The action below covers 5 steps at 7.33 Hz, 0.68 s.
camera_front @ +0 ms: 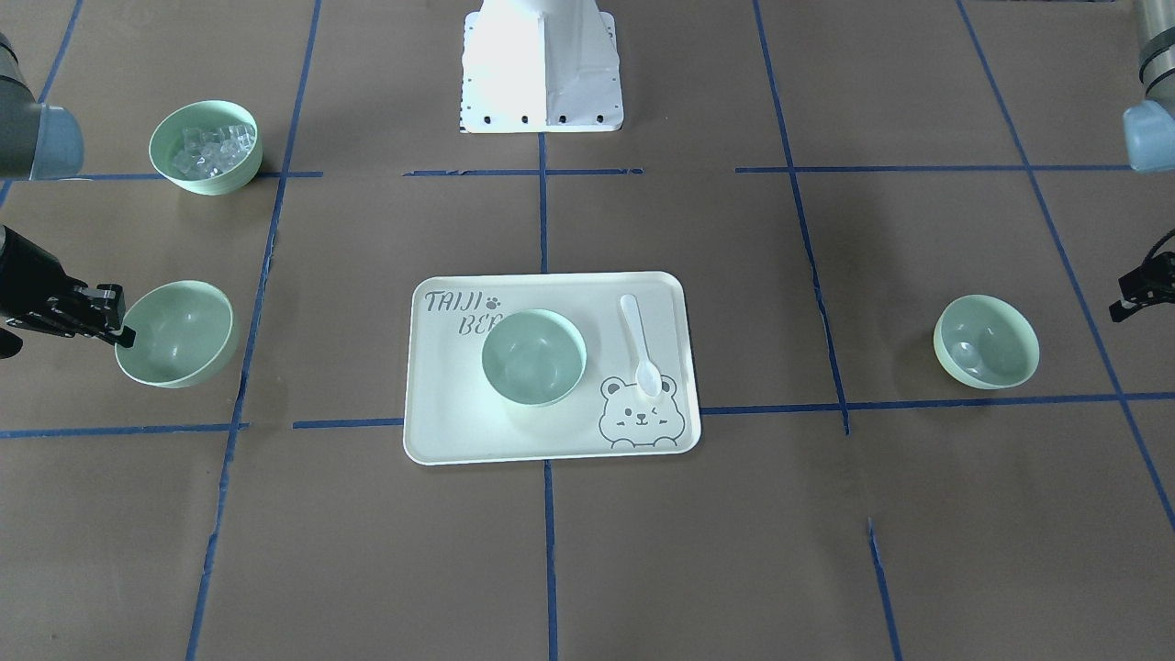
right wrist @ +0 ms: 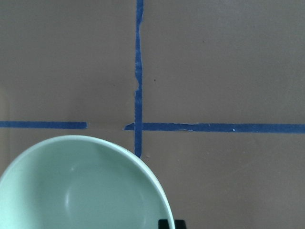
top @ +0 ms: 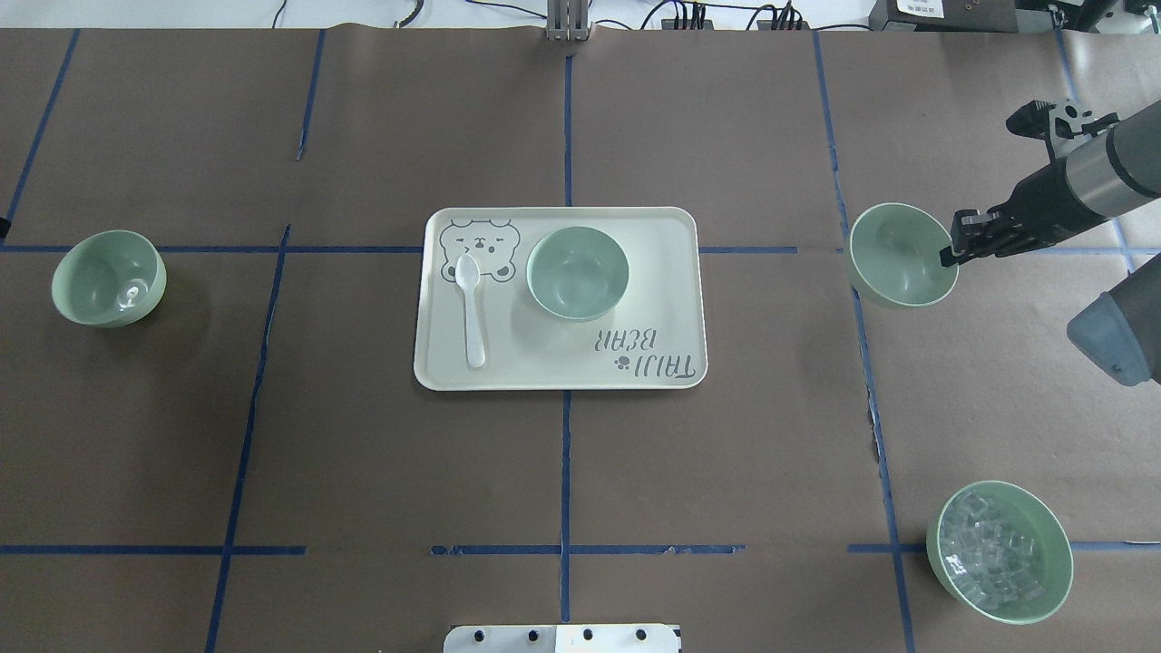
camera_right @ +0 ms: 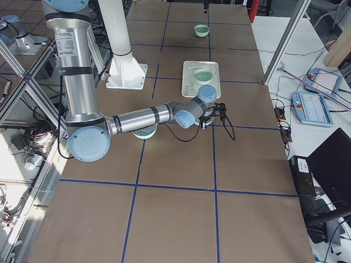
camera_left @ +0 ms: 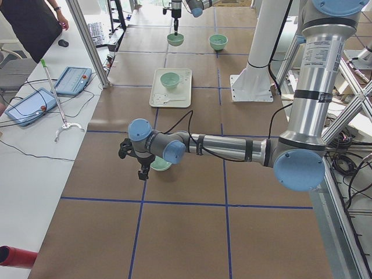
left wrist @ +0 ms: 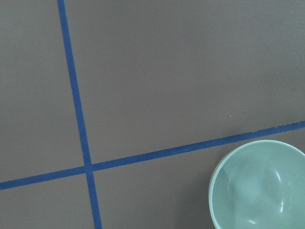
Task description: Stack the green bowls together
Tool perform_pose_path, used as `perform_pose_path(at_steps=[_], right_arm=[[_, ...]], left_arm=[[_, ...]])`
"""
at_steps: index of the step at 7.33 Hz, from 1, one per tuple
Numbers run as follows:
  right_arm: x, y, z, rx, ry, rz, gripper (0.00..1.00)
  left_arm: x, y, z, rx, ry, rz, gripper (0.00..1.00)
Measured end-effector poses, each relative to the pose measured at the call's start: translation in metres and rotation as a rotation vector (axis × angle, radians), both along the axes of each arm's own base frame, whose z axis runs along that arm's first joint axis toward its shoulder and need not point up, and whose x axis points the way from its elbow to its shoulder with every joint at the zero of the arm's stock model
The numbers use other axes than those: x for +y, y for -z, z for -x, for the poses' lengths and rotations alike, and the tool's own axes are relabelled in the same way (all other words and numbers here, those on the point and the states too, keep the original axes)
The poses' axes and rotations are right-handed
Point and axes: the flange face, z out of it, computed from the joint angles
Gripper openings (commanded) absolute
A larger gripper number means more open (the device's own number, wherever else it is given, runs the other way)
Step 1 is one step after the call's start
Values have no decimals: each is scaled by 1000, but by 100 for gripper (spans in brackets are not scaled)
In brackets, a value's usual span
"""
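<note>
Three pale green bowls show. One bowl (camera_front: 533,356) stands in the tray (camera_front: 459,404). My right gripper (camera_front: 122,338) is shut on the rim of the second bowl (camera_front: 176,332), which sits tilted; in the overhead view this gripper (top: 949,258) is at the bowl's (top: 900,254) right rim. The right wrist view shows that bowl (right wrist: 81,186) and two black fingertips (right wrist: 167,223). The third bowl (camera_front: 986,341) stands alone on the table. My left gripper (camera_front: 1127,301) is beside it, apart from it and cut off by the edge. The left wrist view shows this bowl (left wrist: 259,188) but no fingers.
A brighter green bowl of clear ice cubes (top: 1000,551) stands near the robot's right side. A white spoon (camera_front: 640,344) lies in the tray beside the bear drawing. The robot's white base (camera_front: 542,64) is behind the tray. Blue tape lines cross the brown table.
</note>
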Motion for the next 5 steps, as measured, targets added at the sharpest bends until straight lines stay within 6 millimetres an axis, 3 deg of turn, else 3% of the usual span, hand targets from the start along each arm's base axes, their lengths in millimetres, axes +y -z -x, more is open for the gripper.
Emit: perform_pose_path(at_steps=[2,4,5], right_arm=[[-10,30,9,-41,-23,22,0],[-14,50,17,-65,-37,43,0],[-16,62,23,-78,-44,51,0]], left_arm=[[1,-11,-35,4,-35,17,95],[-2,-18,-65,0,-77,34,82],[0,-22,-79,-3,-100,41,57]])
